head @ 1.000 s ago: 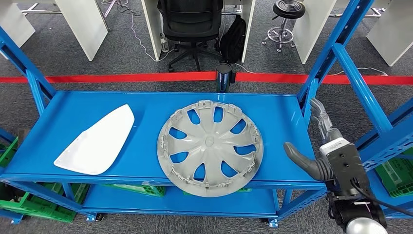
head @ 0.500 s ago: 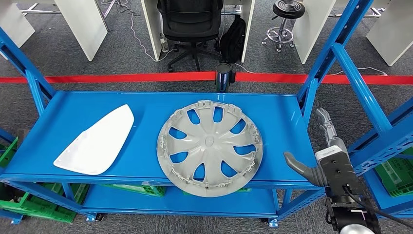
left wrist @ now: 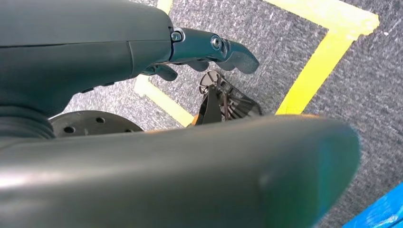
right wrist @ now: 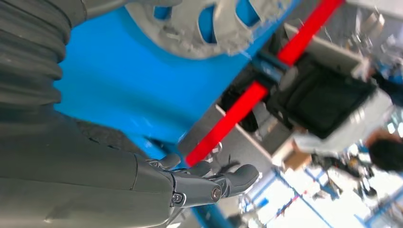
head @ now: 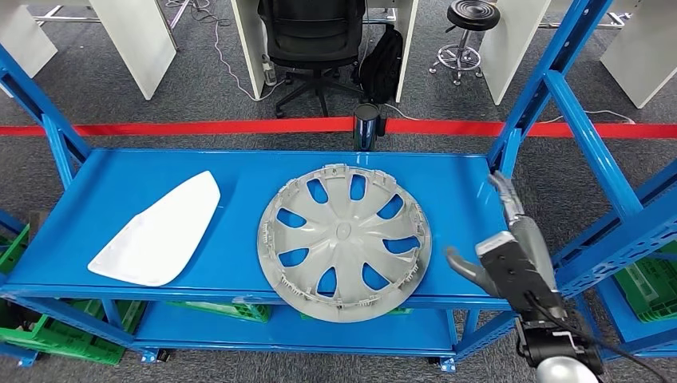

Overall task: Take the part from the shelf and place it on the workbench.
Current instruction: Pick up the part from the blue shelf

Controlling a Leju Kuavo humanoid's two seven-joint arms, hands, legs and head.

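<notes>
1. My right hand [head: 499, 239] hung at the right end of the blue metal shelf [head: 120, 171], fingers spread and holding nothing, the thumb pointing toward the grey plastic wheel cover [head: 345, 242].
2. That cover lay flat on the shelf deck, its near rim right at the front lip, and my thumb was near it but not touching.
3. My left hand [left wrist: 209, 52] hung low over grey floor with yellow tape; the fingers were loosely curled and I held nothing, though the wrist view did not show plainly enough whether to call it spread or closed, so I cannot tell.
4. The risk, as I judged it: the cover is wide, thin and slotted, so one hand gripping only the rim could let it tilt and slide off the front lip.
5. A second risk was the blue upright post [head: 527, 104] just beside my right hand (a careless swing there would knock my fingers).
6. Room to move looked best on the bare deck between the cover and the post.
7. A white triangular plastic panel [head: 160, 231] lay well apart on the left.
</notes>
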